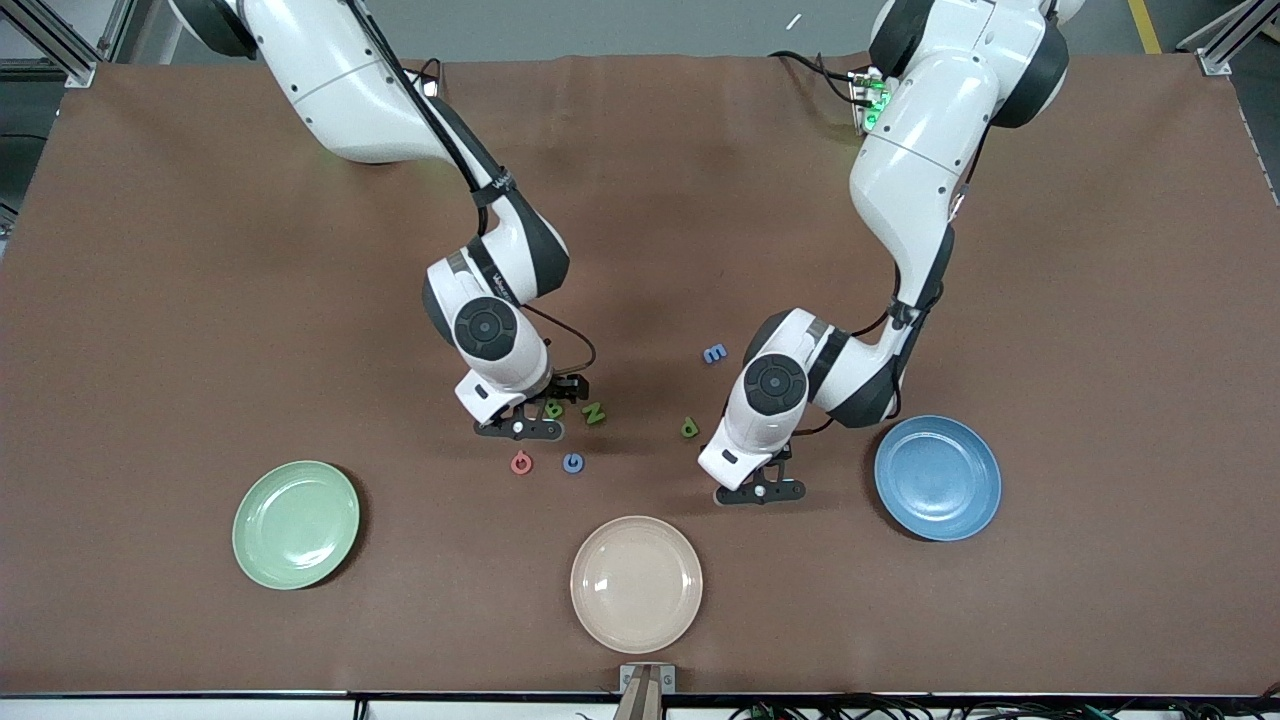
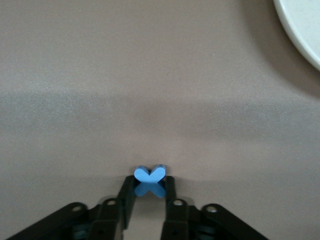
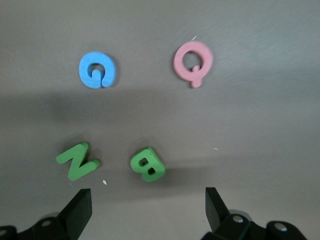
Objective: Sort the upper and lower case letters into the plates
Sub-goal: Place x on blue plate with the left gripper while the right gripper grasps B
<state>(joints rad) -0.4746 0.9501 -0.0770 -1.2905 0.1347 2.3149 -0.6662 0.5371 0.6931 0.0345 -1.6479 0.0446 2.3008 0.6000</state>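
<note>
One letter in hand: left end effector is pinched on the blue x, low over the surface near the blue plate. I'd lift straight up before swinging (lowercase, so one plate only). Right end effector hangs wide open, empty, over the B.

A cream-beige plate sits on the brown desk, close to the middle of the edge nearest the front camera.
</note>
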